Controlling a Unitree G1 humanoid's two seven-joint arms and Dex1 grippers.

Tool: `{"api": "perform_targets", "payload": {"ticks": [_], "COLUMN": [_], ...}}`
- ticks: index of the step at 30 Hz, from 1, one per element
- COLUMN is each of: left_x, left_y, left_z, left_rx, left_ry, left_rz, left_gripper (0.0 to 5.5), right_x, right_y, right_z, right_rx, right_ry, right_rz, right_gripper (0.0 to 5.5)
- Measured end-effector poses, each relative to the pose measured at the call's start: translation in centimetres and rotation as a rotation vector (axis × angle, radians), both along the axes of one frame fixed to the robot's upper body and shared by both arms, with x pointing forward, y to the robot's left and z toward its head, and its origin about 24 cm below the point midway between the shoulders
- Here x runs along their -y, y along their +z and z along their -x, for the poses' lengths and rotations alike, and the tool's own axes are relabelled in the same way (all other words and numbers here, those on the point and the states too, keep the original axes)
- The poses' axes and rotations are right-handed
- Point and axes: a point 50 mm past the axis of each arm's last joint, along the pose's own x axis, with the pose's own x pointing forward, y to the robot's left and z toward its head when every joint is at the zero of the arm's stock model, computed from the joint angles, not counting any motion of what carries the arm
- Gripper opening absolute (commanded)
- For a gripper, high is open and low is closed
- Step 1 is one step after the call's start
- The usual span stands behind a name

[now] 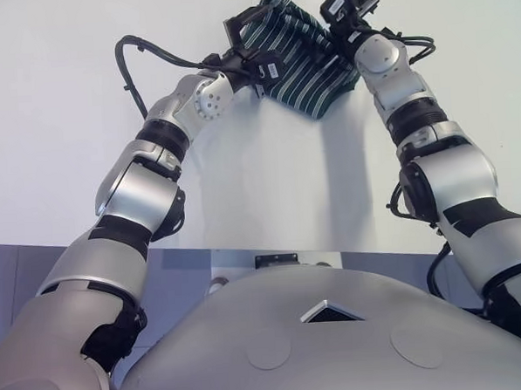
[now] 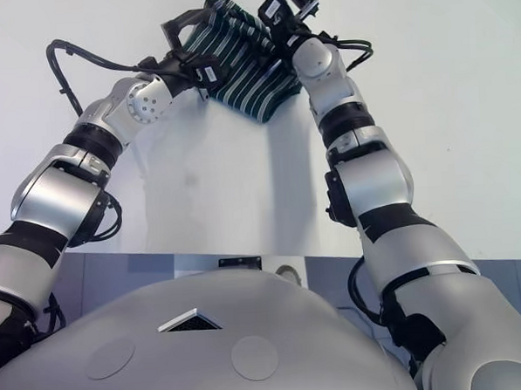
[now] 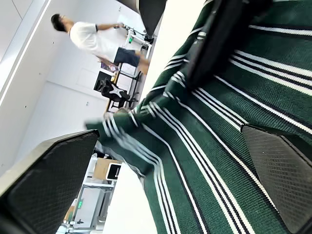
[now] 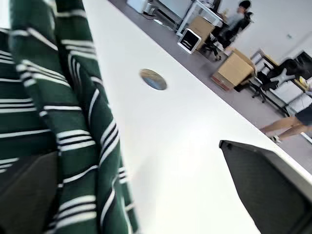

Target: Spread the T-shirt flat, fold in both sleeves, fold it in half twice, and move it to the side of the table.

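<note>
The dark green T-shirt with thin white stripes lies in a small folded bundle far out on the flat white table. The left gripper sits at its left edge with its two black fingers spread wide and cloth between them. The right gripper is at the right edge, also spread wide, with cloth draped by one finger. The folding looks about done, so I think the next job is to pinch both edges and slide the bundle sideways. The far edge shows between the grippers, but no sleeves can be made out.
</note>
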Motion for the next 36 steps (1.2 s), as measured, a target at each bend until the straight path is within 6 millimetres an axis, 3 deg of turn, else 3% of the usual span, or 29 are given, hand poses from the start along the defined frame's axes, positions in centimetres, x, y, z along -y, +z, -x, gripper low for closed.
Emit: {"api": "perform_targets", "payload": {"ticks": [4,9,12,14,16,20,22,23,24,27,28,30,32,35,36], "left_x": [0.0,0.0,-0.8,-3.0,-5.4,-11.1,-14.3,-16.2,-17.1,-17.7,-17.9,-18.1,-18.5,-18.6,-18.5], "left_y": [-0.1,-0.2,-0.1,0.4,1.7,2.8,3.2,3.9,4.3,4.3,3.9,3.7,2.7,1.5,1.2], "left_z": [0.1,0.1,0.0,-0.9,-1.9,-2.9,-2.9,-2.7,-2.6,-2.3,-2.0,-1.7,-1.1,-0.3,-0.2], "left_rx": [0.002,0.004,-0.012,-0.088,-0.135,-0.297,-0.357,-0.318,-0.295,-0.287,-0.287,-0.282,-0.286,-0.293,-0.293], "left_ry": [0.004,0.017,0.12,0.361,0.539,0.84,0.919,0.925,0.919,0.914,0.926,0.935,0.972,1.017,1.027], "left_rz": [0.007,0.024,0.151,0.441,0.734,1.454,1.858,1.937,1.953,1.962,1.958,1.959,1.956,1.941,1.917], "left_gripper": [5.37,5.37,5.37,5.37,5.37,5.37,5.37,5.37,5.37,5.37,5.37,5.37,5.37,5.37,5.37], "right_x": [1.4,3.5,2.5,-0.5,-2.4,-4.7,-4.8,-4.2,-3.6,-0.8,1.2,7.1,11.8,16.5,17.2], "right_y": [2.1,2.4,4.5,5.6,4.9,1.4,-1.8,-3.0,-3.0,-2.9,-2.7,-2.8,-3.0,-2.4,-2.3], "right_z": [-1.3,-1.5,-1.9,-1.6,-0.7,1.4,2.6,2.9,2.4,1.5,1.2,1.4,2.7,4.3,4.6], "right_rx": [0.016,0.056,0.146,0.194,0.172,-0.004,-0.207,-0.281,-0.309,-0.323,-0.293,-0.209,-0.134,-0.042,-0.028], "right_ry": [-0.101,-0.151,-0.037,0.161,0.265,0.36,0.274,0.182,0.109,-0.104,-0.212,-0.483,-0.64,-0.74,-0.746], "right_rz": [-0.141,-0.08,-0.121,-0.183,-0.253,-0.455,-0.59,-0.639,-0.663,-0.697,-0.677,-0.508,-0.325,-0.027,0.041], "right_gripper": [5.4,5.4,5.4,5.4,5.4,5.4,5.4,5.4,5.4,5.4,5.4,5.4,5.4,5.4,5.4]}}
